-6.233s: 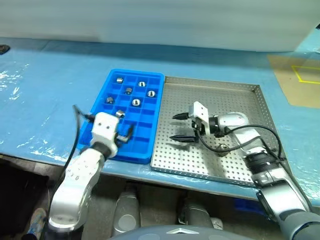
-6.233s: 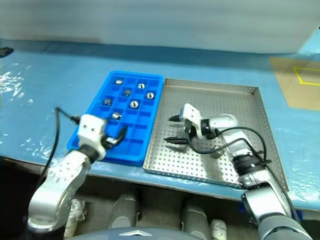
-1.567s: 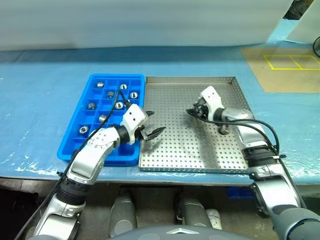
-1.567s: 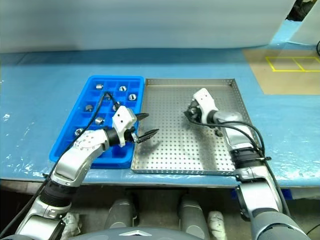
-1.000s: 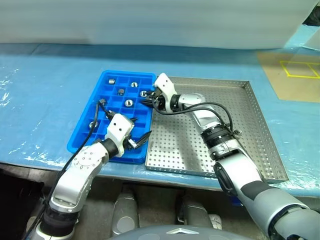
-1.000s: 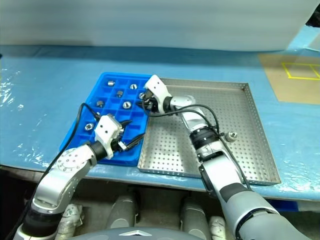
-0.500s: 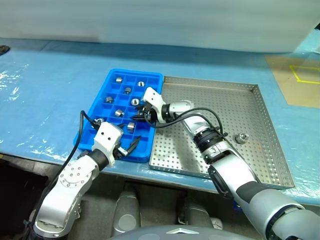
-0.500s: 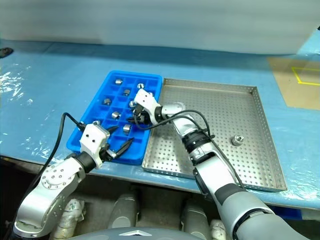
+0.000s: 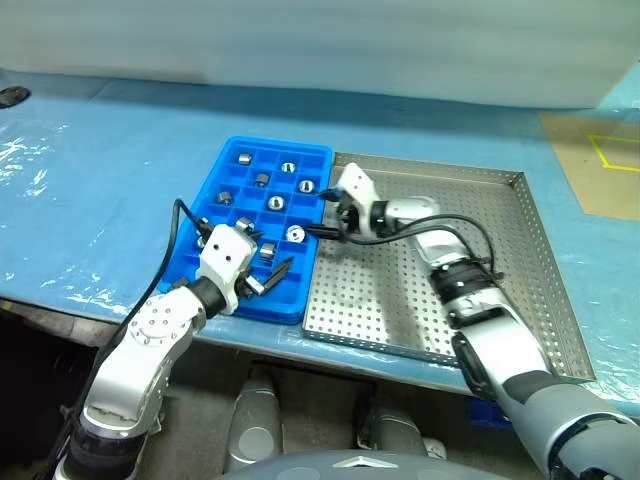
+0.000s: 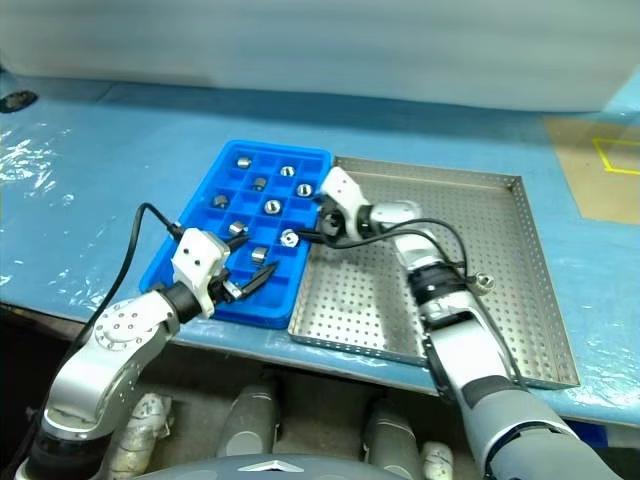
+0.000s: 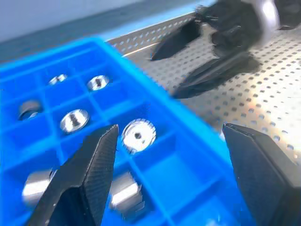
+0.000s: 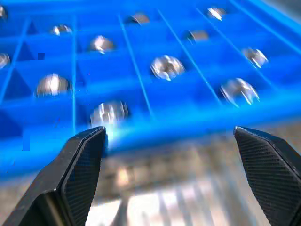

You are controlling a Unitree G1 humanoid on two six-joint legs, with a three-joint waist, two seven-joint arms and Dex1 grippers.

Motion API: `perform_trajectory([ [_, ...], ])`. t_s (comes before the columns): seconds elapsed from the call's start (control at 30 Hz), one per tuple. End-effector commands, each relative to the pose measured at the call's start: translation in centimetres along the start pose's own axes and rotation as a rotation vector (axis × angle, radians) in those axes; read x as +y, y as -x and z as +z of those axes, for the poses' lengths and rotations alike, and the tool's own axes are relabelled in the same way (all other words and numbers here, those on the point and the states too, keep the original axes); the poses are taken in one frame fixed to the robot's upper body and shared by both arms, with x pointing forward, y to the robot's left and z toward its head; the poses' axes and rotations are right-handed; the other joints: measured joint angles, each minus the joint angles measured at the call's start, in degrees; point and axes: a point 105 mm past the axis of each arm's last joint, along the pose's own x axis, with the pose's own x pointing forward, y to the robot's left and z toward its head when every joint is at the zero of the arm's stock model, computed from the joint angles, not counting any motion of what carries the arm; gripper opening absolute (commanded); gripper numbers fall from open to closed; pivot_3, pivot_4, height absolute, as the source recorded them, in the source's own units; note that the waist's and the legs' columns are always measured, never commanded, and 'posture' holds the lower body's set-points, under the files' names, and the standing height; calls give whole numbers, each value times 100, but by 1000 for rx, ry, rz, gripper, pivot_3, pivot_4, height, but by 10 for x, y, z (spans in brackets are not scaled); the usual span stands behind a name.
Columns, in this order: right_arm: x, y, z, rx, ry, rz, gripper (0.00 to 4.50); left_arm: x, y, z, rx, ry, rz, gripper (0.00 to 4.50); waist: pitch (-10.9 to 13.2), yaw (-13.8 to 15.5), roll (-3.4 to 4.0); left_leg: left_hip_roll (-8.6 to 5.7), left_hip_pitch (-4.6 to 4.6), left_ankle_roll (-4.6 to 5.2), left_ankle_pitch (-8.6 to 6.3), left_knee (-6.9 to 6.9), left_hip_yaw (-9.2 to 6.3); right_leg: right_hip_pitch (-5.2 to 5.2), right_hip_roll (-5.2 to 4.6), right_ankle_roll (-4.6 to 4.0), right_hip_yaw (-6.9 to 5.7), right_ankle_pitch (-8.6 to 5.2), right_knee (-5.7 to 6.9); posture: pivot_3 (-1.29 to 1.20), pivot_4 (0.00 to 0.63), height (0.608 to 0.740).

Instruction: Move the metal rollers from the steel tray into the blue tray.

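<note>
The blue tray (image 9: 228, 292) holds several metal rollers, among them one (image 9: 295, 233) near its right rim. One more roller (image 10: 484, 283) lies on the steel tray (image 9: 520, 215), beside my right forearm. My right gripper (image 9: 316, 214) stands open and empty over the seam between the two trays, just right of that rim roller. My left gripper (image 9: 272, 264) is open with nothing in it above the blue tray's near compartments. In the left wrist view, rollers such as one (image 11: 138, 135) sit in compartments beyond the open left gripper (image 11: 169, 128). The right wrist view looks across the steel floor (image 12: 164, 188) at the filled compartments.
Both trays sit side by side on a table under a blue plastic sheet (image 9: 90, 190). A black cable (image 9: 182, 215) loops from my left hand over the blue tray's left edge. A tan table patch with yellow lines (image 9: 600, 160) lies far right.
My right gripper stayed open, left a roller in the blue tray near its right rim, and drew back right to the seam between the trays. The left gripper stayed open but moved a little and turned. The camera shifted slightly.
</note>
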Motion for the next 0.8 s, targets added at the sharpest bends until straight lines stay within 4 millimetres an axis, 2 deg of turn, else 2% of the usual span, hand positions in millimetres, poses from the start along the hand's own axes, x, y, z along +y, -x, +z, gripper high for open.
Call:
perform_trajectory([
  [0.03,-9,32,3,-15,-16,-73,4485,-7,-13,7,-43,-11,-94,3759,0,-127,0,0,0,0,0,0,0,0,0,1,1,1,1,31,150,740],
  [0.17,-17,64,-11,34,-46,-182,4485,-10,-28,11,-65,-16,-165,3759,0,-408,0,3,7,-5,4,-3,2,-4,7,2,7,2,2,-68,150,740],
  [0.2,-19,77,-19,60,-59,-225,4485,-13,-34,11,-69,-20,-197,3759,-1,-460,0,4,7,-6,5,-4,2,-4,8,2,6,1,3,-117,150,740],
  [0.37,-18,117,-40,128,-108,-355,4485,-21,-47,10,-78,-39,-296,3759,-2,-611,2,4,12,-1,2,-6,7,-2,11,1,14,1,-2,-117,150,740],
  [0.53,-8,137,-56,172,-165,-405,4485,-30,-51,9,-81,-37,-375,3759,-3,-719,4,7,22,19,-9,-5,11,0,12,1,18,1,1,-117,150,740],
  [0.57,-8,139,-60,181,-175,-412,4485,-32,-53,9,-83,-37,-389,3759,-4,-733,4,6,27,20,-10,-6,11,5,11,1,18,1,1,-260,150,740],
  [0.8,-1,146,-94,233,-272,-457,4485,-35,-60,12,-98,-45,-430,3759,-4,-811,5,-1,55,32,-17,-3,26,29,4,0,30,1,-6,-286,150,740],
])
